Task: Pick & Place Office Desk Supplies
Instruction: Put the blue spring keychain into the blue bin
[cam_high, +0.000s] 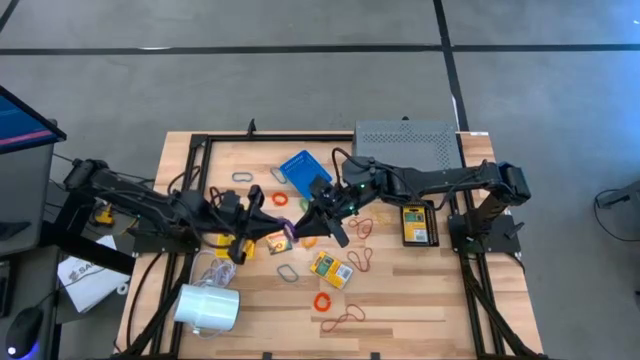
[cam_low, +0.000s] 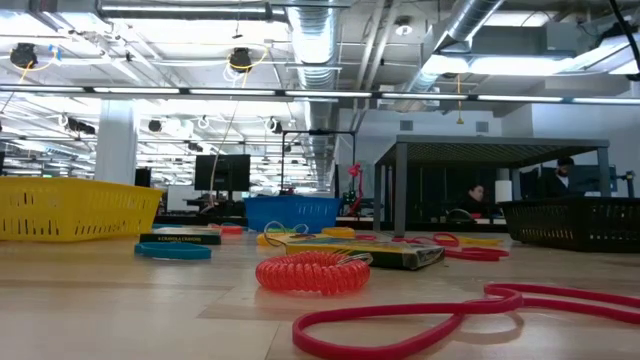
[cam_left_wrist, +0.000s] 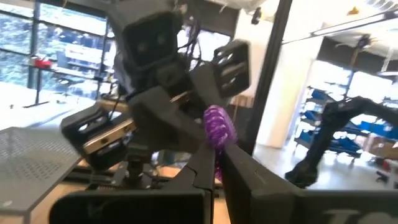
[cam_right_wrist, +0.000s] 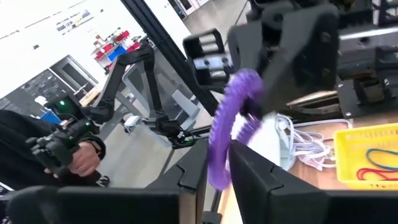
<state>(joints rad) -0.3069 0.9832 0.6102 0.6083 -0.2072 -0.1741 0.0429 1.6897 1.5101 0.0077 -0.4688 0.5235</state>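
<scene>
1. I have both arms meeting over the middle of the worktop (cam_high: 420, 300), tips nearly touching.
2. The left gripper (cam_left_wrist: 214, 152) has its fingers (cam_left_wrist: 245, 171) pressed together on a purple coiled band (cam_left_wrist: 219, 124); it shows pinched at their tips in the left wrist view.
3. The right gripper (cam_right_wrist: 217, 165) faces it from the other side. Its fingers (cam_right_wrist: 255, 177) are slightly apart with the same band (cam_right_wrist: 233, 118) running between them; from here I cannot tell whether they grip it or only bracket it.
4. From above, the band (cam_high: 289, 232) is a small purple spot between the two tips, off the wood.
5. Around them lie loose bands: an orange coil (cam_high: 321, 301), a red loop (cam_high: 342, 320), more by the right arm.
6. A crayon box (cam_high: 331, 268) lies just in front of the meeting point; a second one (cam_high: 419, 223) lies under the right arm.
7. A grey band (cam_high: 289, 272) lies beside the first box.
8. The blue tray (cam_high: 305, 168) and grey shelf (cam_high: 405, 145) sit at the back; a white cylinder (cam_high: 208, 306) lies front left.
9. The right wrist view shows a person's hand (cam_right_wrist: 78, 155) in the room beyond.
</scene>
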